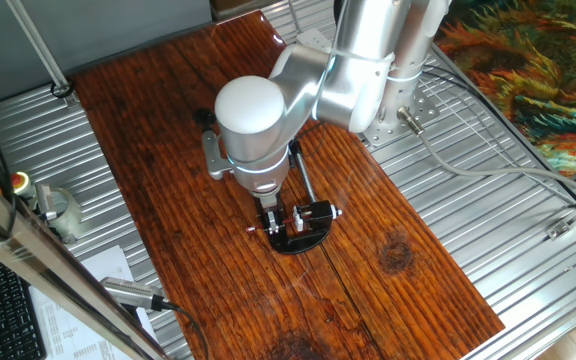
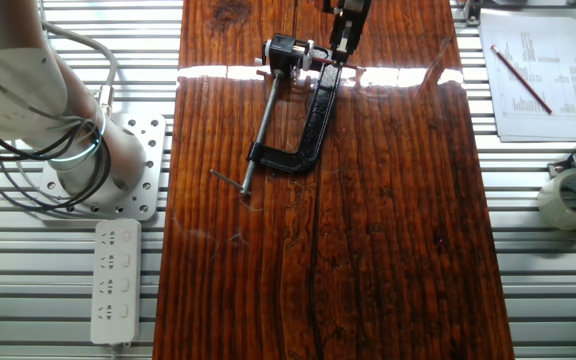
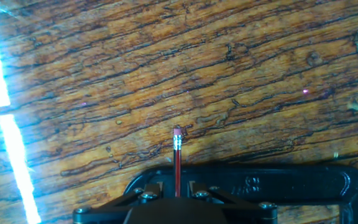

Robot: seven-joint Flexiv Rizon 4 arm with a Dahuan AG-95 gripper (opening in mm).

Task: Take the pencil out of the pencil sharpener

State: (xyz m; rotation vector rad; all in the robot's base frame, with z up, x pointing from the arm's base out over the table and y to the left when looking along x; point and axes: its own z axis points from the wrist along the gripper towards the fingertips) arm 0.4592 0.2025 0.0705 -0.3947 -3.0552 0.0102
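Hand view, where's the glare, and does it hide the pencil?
In the hand view, bright white glare streaks run down the left edge of the wooden table; the pencil stays sharp and clear of them. In the other fixed view, a glare band crosses the board beside the clamp.

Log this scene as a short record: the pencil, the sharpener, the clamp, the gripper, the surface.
pencil: thin red pencil with eraser end, running between the fingers in the hand view
sharpener: small black block with silvery end, held in the clamp
clamp: large black C-shaped clamp, lying flat
gripper: two-finger gripper down at the clamp's top end; grip state unclear
surface: dark wooden board
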